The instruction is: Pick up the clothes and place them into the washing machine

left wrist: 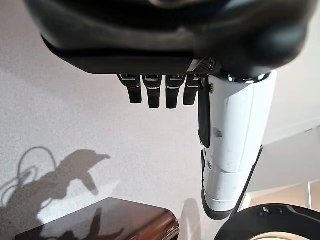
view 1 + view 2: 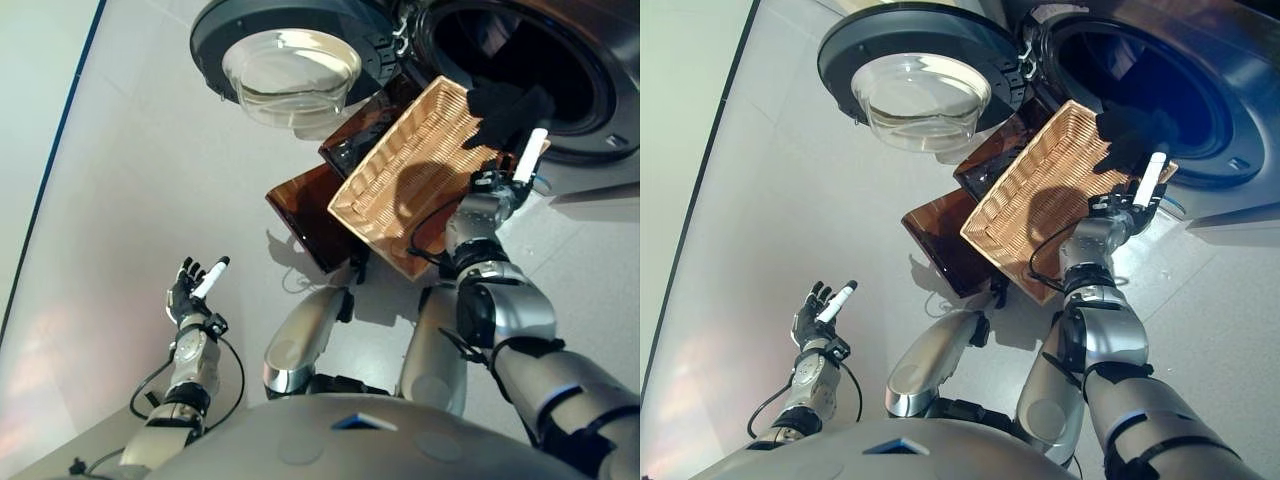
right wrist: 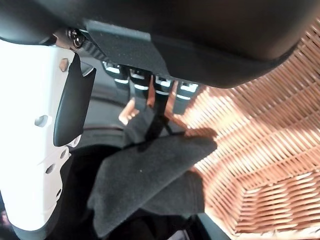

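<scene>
A dark cloth (image 2: pixel 505 110) hangs at the rim of the washing machine's open drum (image 2: pixel 560 60), just past the far end of the wicker basket (image 2: pixel 400 170). My right hand (image 2: pixel 500 182) is right below it, fingers spread and not gripping it. The right wrist view shows the cloth (image 3: pixel 150 185) just past those fingers (image 3: pixel 150 85), with the basket's weave (image 3: pixel 260 150) beside it. The basket's inside shows no other clothes. My left hand (image 2: pixel 190 290) hovers over the floor at the lower left, open and holding nothing, its fingers (image 1: pixel 150 92) straight.
The machine's round glass door (image 2: pixel 290 60) is swung open to the left of the drum. The basket rests tilted on dark brown stools (image 2: pixel 310 215) in front of the machine. Grey floor (image 2: pixel 130 180) stretches out to the left.
</scene>
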